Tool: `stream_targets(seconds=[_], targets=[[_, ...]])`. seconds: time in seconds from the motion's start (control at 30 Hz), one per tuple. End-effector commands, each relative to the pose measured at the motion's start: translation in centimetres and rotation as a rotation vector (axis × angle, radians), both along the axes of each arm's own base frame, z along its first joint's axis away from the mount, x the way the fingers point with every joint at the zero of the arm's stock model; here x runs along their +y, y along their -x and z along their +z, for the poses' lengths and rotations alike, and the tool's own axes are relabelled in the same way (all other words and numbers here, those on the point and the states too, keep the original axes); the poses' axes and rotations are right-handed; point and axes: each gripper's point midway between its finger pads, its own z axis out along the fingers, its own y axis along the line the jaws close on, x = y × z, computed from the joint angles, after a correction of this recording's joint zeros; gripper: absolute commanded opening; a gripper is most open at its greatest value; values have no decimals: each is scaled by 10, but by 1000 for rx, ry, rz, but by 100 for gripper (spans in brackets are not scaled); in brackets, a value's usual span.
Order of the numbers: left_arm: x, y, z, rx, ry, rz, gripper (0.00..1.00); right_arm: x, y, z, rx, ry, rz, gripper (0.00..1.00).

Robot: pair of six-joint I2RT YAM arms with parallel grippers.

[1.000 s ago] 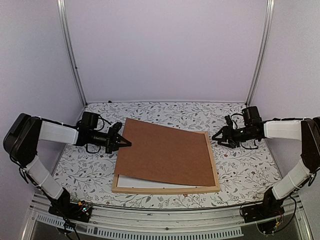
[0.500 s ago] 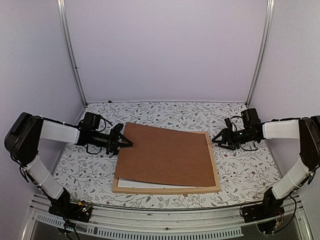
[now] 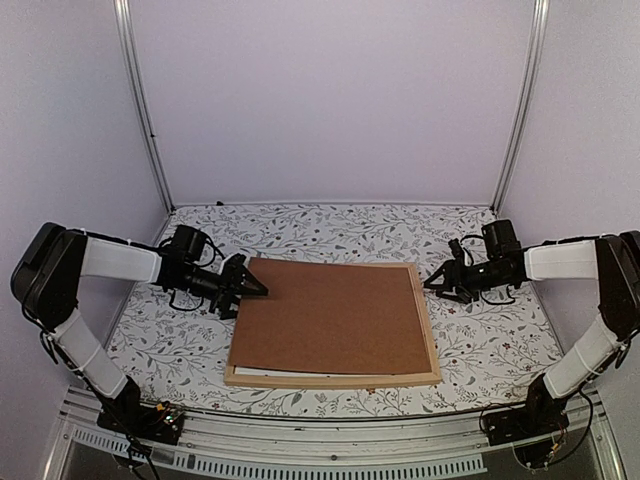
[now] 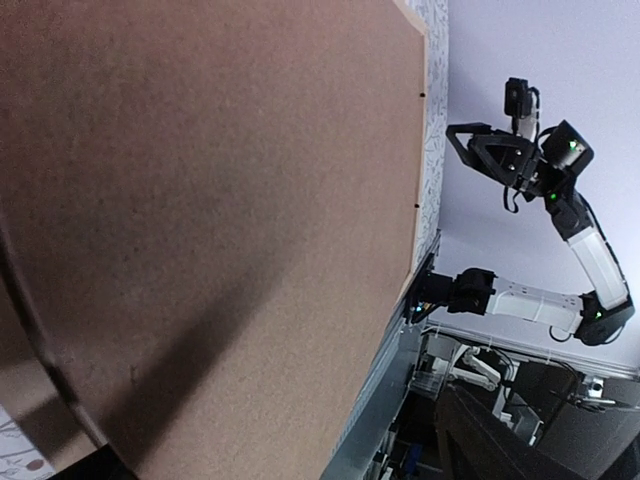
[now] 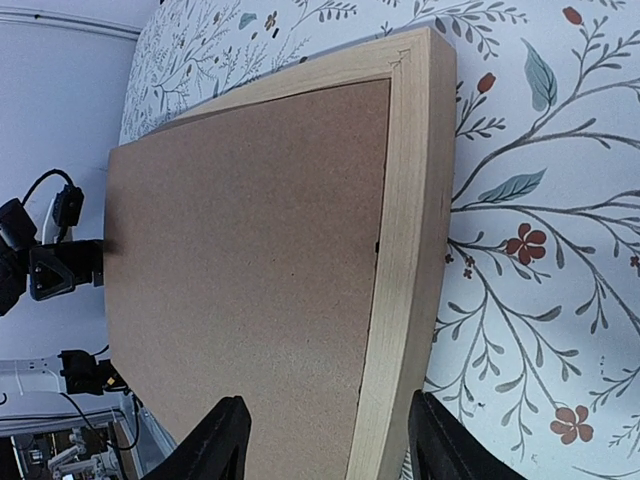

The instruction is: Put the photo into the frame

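Nearest to you, the frame (image 3: 330, 379) lies flat on the flowery counter (image 3: 480, 350). Its long near side runs along a little further back than the arm bases. A brown board (image 3: 330, 315) lies on top of the frame and covers almost all of the inside. You can see the light wood of the frame along the near side, the right side and part of the far side only. The board hides the left side.

At the near left corner a thin white strip (image 3: 243, 369) peeks out from under the board. You cannot tell what it is. The photo shows in none of the views, so you cannot tell where it is.

A bit further back, your left gripper (image 3: 247, 289) is at the left edge of the board, close to the far left corner. It is opening at that edge.

On the other side, your right gripper (image 3: 435, 283) sits low over the counter, just beside the far right corner of the frame. Its two fingers (image 5: 225, 445) are spread wide apart, and it has hold of nothing.

Farthest back is the plain pale wall (image 3: 330, 100).
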Motion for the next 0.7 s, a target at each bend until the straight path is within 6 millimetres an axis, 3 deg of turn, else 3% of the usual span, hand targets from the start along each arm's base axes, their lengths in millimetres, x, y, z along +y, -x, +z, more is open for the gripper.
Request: stream_targets(seconds=[0.0, 0.67], targets=[[5, -4, -9, -43, -123, 6, 84, -1, 1, -8, -4, 3, 5, 58], [2, -4, -30, -116, -410, -42, 92, 0, 3, -17, 10, 1, 14, 58]])
